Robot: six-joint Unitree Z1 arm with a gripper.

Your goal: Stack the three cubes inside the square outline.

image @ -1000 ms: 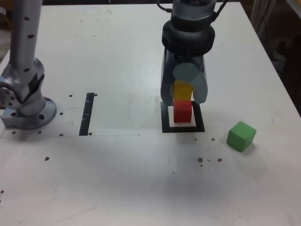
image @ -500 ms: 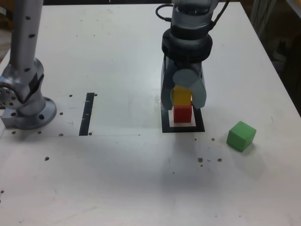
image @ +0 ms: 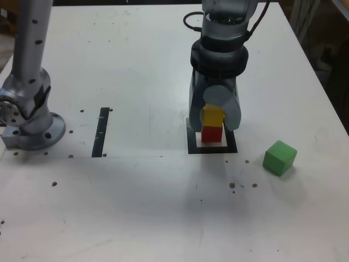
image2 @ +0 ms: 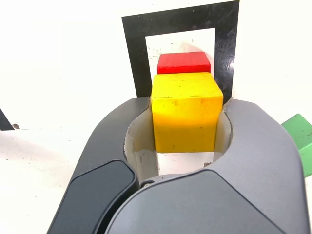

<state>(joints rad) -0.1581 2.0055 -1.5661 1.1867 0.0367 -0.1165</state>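
Black-edged square outline [image: 231, 143] on the white tabletop [image: 147, 207] surrounds the red cube [image: 211, 134]; the gripper [image: 215, 121] clamps the yellow cube [image: 213, 115], green cube [image: 280, 158] off right.

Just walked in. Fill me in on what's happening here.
The robot's gripper is clamped on the yellow cube, which appears to be at or just over the red cube inside the square outline. The green cube lies outside it, toward the exterior view's right.

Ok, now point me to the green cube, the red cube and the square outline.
Green cube [image: 280, 158]: exterior view, side facing the camera.
Red cube [image2: 184, 63]: wrist view, top face.
Square outline [image: 212, 149]: exterior view, near black edge.
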